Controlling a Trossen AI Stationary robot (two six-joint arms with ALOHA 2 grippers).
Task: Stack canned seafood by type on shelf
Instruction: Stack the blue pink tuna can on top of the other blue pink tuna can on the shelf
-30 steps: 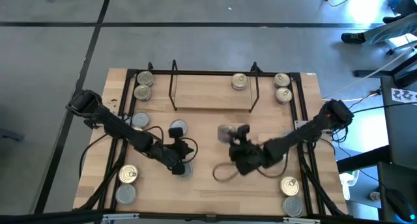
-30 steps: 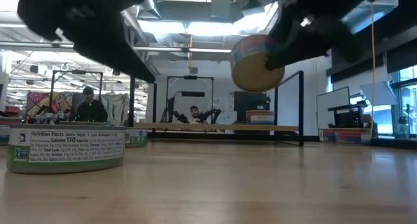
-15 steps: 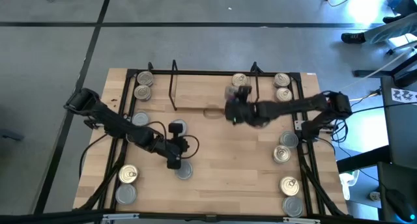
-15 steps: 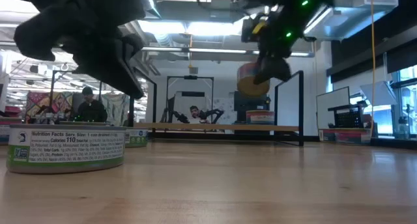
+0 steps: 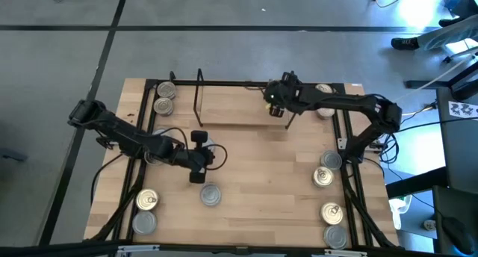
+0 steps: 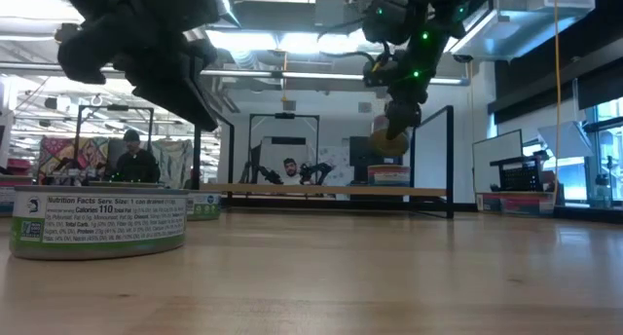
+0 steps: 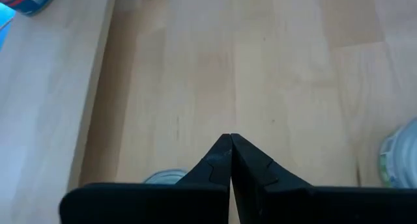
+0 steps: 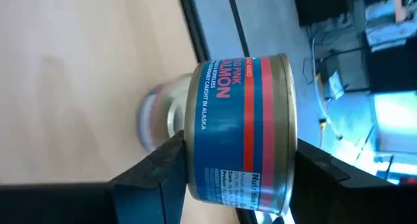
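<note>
the right gripper [image 5: 275, 100] reaches over the far right end of the shelf [image 5: 231, 111], its fingers [image 8: 159, 165] clamped on the sides of a salmon tin [image 8: 238, 129] with a blue label and a red band. in the right wrist view another tin [image 8: 156, 120] sits on the light board directly behind the held one, and the low view shows the held tin [image 6: 389, 140] hanging in the air above a tin on the shelf [image 6: 388, 174] — the two are apart, not touching. the left gripper [image 5: 196, 163] rests over the middle-left of the table [image 5: 261, 190], its fingers [image 7: 229, 165] pressed together with nothing between them; a silver-topped tin [image 5: 206, 146] lies just beside it, and another [image 5: 210, 195] sits nearer the front edge. more tins stand around the table: two at the far left corner [image 5: 165, 97], two at the front left [image 5: 146, 210], two at the right side [image 5: 326, 167], two at the front right [image 5: 333, 222], and one or more at the far right corner [image 5: 323, 110], partly hidden by the right arm. in the low view a green-labelled tin [image 6: 97, 221] stands close on the left, and two people [image 6: 131, 160] sit in the room beyond the table — one at left, one behind the shelf.
</note>
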